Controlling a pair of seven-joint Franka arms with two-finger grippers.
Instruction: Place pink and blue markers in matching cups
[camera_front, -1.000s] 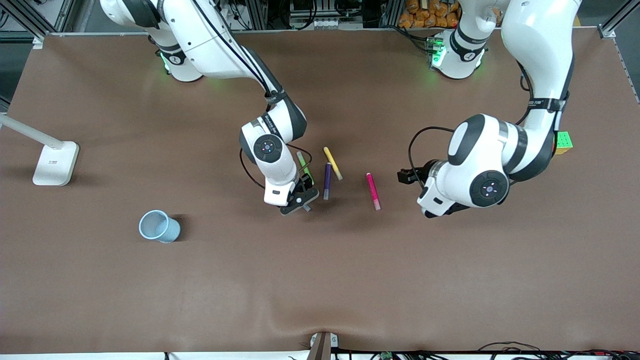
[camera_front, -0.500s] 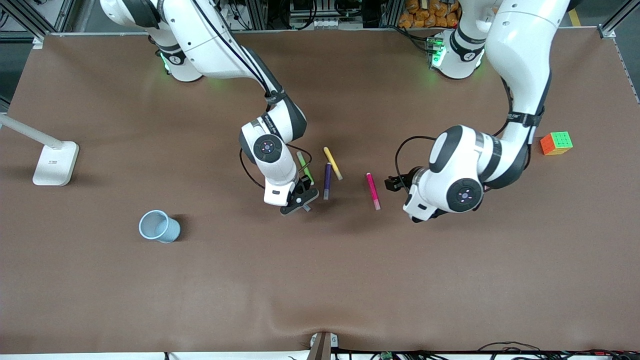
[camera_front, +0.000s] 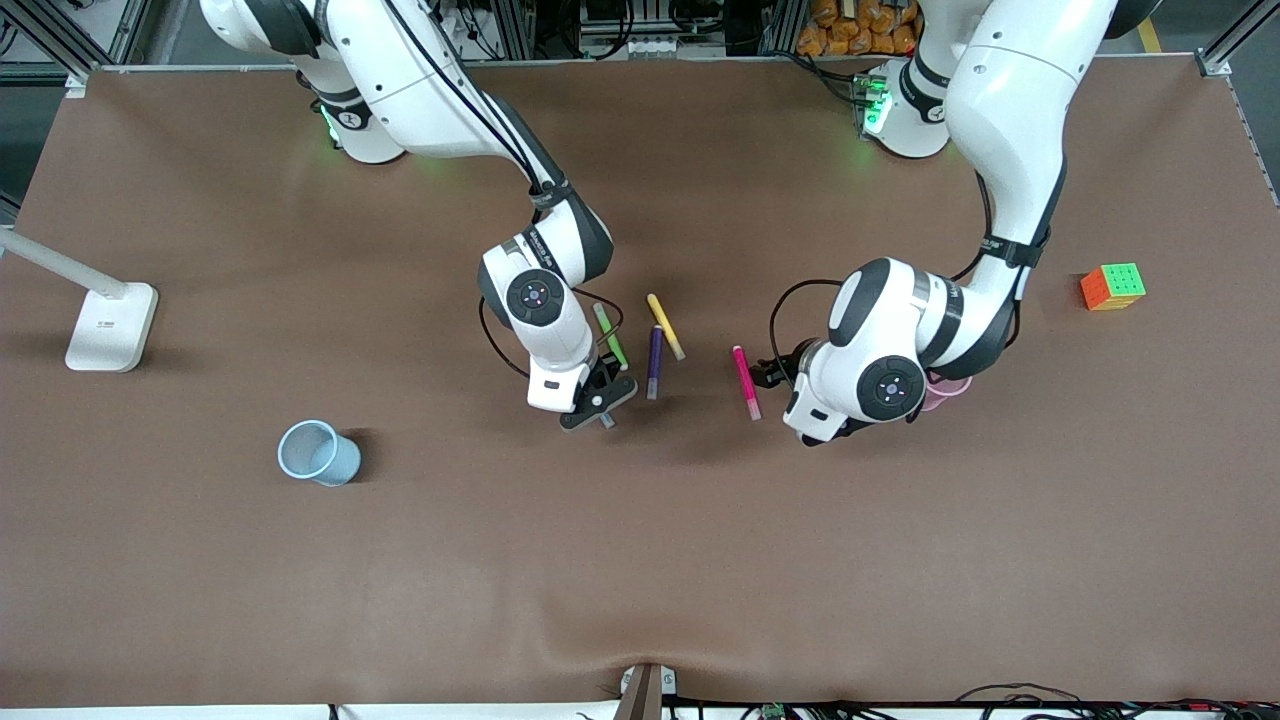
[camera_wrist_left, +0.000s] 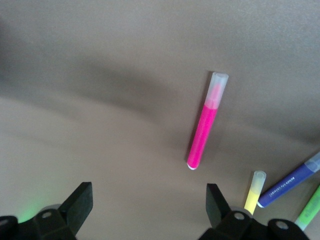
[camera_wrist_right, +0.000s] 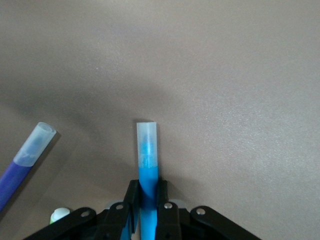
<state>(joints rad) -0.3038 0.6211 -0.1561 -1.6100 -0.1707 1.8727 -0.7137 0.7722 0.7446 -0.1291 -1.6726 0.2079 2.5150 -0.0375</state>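
My right gripper (camera_front: 600, 402) is shut on the blue marker (camera_wrist_right: 146, 165), low over the table beside the purple pen. The marker's pale cap sticks out past the fingertips. The pink marker (camera_front: 745, 382) lies flat on the table and also shows in the left wrist view (camera_wrist_left: 206, 122). My left gripper (camera_front: 775, 377) is open and empty in the air just beside it, on the side toward the left arm's end (camera_wrist_left: 150, 205). The pale blue cup (camera_front: 318, 453) stands toward the right arm's end. The pink cup (camera_front: 947, 391) shows only as a rim under the left arm.
Green (camera_front: 610, 335), purple (camera_front: 654, 362) and yellow (camera_front: 665, 326) pens lie together between the grippers. A colour cube (camera_front: 1112, 286) sits toward the left arm's end. A white lamp base (camera_front: 110, 326) stands at the right arm's end.
The left arm has swung toward the pink marker, bringing its open gripper right beside it and uncovering the pink cup's rim. The right arm has not moved.
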